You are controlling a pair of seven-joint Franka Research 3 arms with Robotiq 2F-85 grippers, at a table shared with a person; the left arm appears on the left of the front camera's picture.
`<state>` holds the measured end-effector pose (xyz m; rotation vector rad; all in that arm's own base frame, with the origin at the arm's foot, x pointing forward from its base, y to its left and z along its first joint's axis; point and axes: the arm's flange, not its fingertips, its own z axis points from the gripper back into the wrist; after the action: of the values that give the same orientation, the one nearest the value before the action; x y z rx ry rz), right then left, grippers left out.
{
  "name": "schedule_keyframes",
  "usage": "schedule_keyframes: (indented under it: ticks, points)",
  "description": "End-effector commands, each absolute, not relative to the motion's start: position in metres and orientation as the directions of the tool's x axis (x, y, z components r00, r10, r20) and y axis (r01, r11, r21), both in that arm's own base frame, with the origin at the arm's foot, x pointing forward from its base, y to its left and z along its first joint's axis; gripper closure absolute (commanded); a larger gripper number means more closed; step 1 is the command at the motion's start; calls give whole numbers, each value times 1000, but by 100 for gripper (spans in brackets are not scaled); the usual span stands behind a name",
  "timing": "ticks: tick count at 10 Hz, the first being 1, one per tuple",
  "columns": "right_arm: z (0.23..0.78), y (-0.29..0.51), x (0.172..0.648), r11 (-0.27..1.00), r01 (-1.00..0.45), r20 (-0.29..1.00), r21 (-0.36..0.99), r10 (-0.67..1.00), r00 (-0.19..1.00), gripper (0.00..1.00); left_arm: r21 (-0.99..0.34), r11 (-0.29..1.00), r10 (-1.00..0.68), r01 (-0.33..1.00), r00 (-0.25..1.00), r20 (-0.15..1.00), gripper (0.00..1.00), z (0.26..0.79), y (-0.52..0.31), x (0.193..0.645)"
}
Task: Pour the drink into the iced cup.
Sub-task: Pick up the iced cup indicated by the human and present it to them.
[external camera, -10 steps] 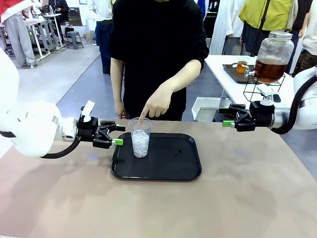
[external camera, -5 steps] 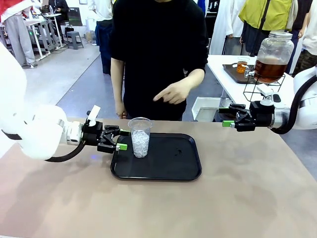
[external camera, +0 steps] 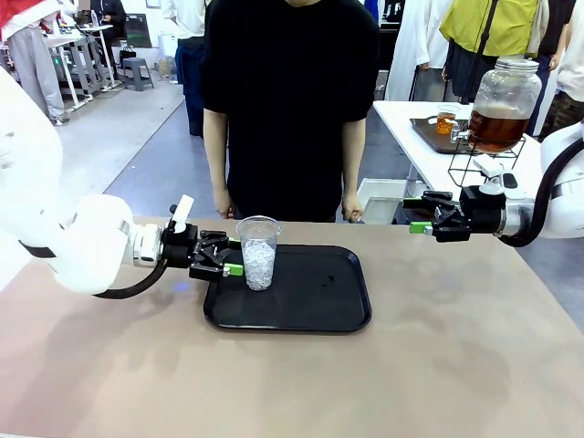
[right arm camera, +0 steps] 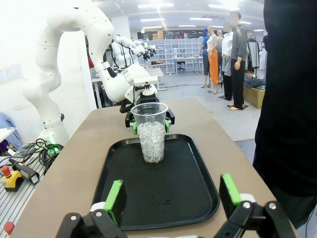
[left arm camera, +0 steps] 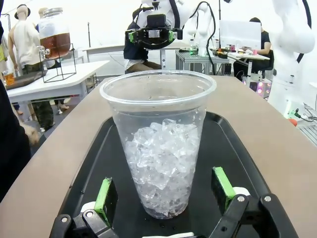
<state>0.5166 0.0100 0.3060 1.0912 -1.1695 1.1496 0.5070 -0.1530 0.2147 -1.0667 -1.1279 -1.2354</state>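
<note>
A clear plastic iced cup [external camera: 258, 254] stands upright at the left end of a black tray [external camera: 319, 292]. My left gripper [external camera: 233, 255] is open, its green pads either side of the cup's lower part [left arm camera: 161, 148] with gaps on both sides. The open right gripper [external camera: 415, 215] hovers off the table's far right corner, pointing left at the cup [right arm camera: 150, 131], with nothing between its pads [right arm camera: 230, 191]. The amber drink [external camera: 497, 128] half fills a large glass dispenser jar [left arm camera: 53, 37] on a wire stand on the side table behind the right arm.
A person in black stands at the far edge, hands [external camera: 352, 208] down by their sides. The white side table [external camera: 415, 146] also carries a small dark tray with a cup of amber liquid [external camera: 444, 121]. Brown tabletop lies bare around the black tray [right arm camera: 163, 188].
The person's hand, which pointed into the cup, has drawn back to their side. My left gripper has slid right until its open fingers flank the cup. The right arm has stayed still.
</note>
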Motion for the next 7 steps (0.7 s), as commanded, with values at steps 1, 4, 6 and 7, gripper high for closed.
schedule_keyframes:
  ticks: [1, 4, 6, 7]
  points:
    - [309, 12, 520, 91, -995, 995, 36, 87, 44, 0, 49, 87, -131, 995, -37, 991, 0, 209, -157, 509]
    - [309, 12, 520, 91, -995, 995, 36, 87, 44, 0, 46, 89, -125, 995, -35, 991, 0, 207, -163, 511]
    - [309, 12, 520, 91, -995, 995, 36, 87, 44, 0, 43, 101, -124, 994, -30, 992, 0, 207, -168, 514]
    - [309, 12, 520, 91, -995, 995, 36, 87, 44, 0, 41, 104, -123, 994, -28, 992, 0, 207, -170, 514]
